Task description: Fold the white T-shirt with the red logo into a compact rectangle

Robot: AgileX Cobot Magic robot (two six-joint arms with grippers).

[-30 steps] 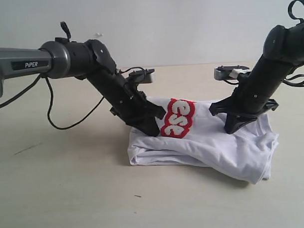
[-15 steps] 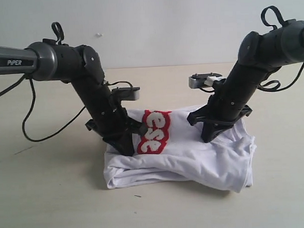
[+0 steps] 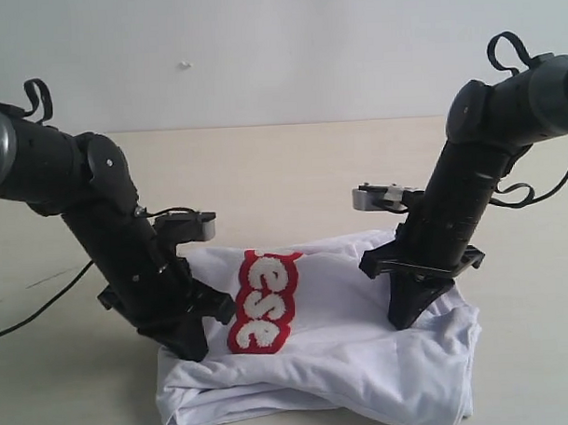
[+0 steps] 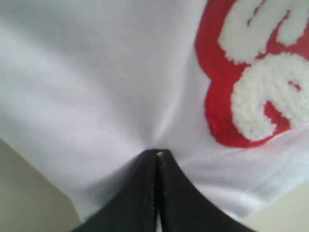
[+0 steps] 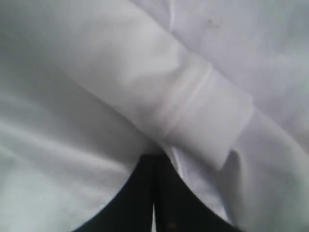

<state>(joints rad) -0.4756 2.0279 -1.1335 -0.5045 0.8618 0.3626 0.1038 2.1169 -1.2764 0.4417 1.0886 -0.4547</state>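
The white T-shirt point(image 3: 364, 359) lies folded in a rough bundle on the table, and the red logo point(image 3: 266, 302) runs as a strip across its top left part. My left gripper point(image 3: 197, 348) points down onto the shirt's left edge beside the logo. In the left wrist view its tips point(image 4: 157, 153) are shut, with the cloth point(image 4: 96, 72) puckering into them and the logo point(image 4: 251, 72) close by. My right gripper point(image 3: 406, 320) stands on the shirt's right part. There its tips point(image 5: 154, 157) are shut on nothing, against the white cloth point(image 5: 72, 121) under a folded hem point(image 5: 193, 116).
The shirt rests on a beige table point(image 3: 292, 166) before a pale wall. A black cable point(image 3: 26, 319) trails from the left arm over the table at the left. Each wrist carries a small grey camera block point(image 3: 381, 197).
Both arms have swung toward the near side of the table, and the shirt bundle has come along with them. The left gripper's fingers closed on the cloth.
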